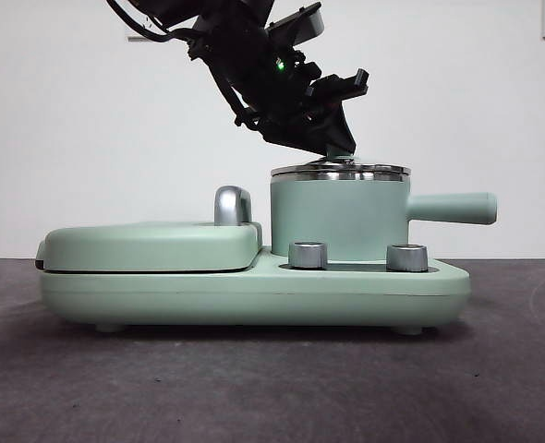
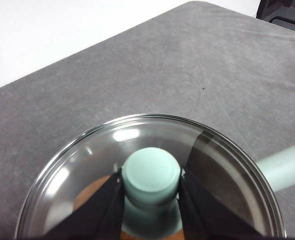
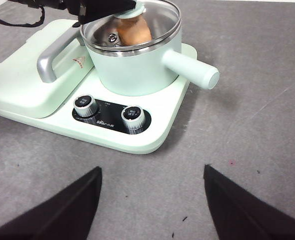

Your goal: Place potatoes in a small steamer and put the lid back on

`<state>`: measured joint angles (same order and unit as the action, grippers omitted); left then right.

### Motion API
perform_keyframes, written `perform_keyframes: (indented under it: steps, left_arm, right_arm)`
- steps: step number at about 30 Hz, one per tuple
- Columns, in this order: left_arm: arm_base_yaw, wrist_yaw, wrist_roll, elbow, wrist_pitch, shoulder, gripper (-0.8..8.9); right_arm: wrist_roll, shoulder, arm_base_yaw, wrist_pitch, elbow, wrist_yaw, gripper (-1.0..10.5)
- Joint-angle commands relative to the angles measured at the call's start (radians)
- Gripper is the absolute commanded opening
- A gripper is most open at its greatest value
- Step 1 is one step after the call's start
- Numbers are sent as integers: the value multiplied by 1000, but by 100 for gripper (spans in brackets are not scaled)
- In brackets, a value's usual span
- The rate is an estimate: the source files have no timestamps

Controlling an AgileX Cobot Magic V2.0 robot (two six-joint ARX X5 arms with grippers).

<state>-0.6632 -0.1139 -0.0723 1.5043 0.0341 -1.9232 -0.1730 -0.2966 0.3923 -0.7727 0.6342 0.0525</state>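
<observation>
The small steamer (image 1: 339, 220) stands on the mint-green cooker base, its handle (image 1: 453, 209) pointing right. The glass lid (image 1: 340, 171) rests on its steel rim. My left gripper (image 2: 152, 181) comes down from above and is shut on the lid's mint-green knob (image 2: 151, 175). The potato (image 3: 134, 31) lies inside the steamer and shows through the glass in the right wrist view; a brown part of it shows in the left wrist view (image 2: 87, 196). My right gripper (image 3: 152, 200) is open and empty, held above the table in front of the cooker.
The flat griddle cover (image 1: 152, 245) with a chrome handle (image 1: 233, 205) sits on the cooker's left half. Two steel dials (image 1: 308, 255) (image 1: 406, 257) stand at the front of the base (image 1: 254, 295). Grey table surface (image 3: 247, 115) surrounds the cooker.
</observation>
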Motion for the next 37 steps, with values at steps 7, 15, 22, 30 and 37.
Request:
perform_keyframes:
  steps: [7, 15, 22, 30, 37]
  left_arm:
    - [-3, -13, 54, 27, -14, 0, 257]
    - [8, -6, 37, 26, -149, 137, 253]
    - [50, -6, 189, 25, -412, 295, 252]
    - [71, -6, 193, -160, -437, 530, 249]
    - [75, -6, 246, -492, -400, 794, 249]
  right_arm:
    - [-3, -2, 5, 8, 3, -1, 317]
    - [-3, -2, 5, 8, 3, -1, 317]
    - [4, -3, 5, 9, 3, 0, 317]
    - [62, -70, 5, 57, 3, 24, 318]
    - [68, -240, 6, 240, 4, 145, 318]
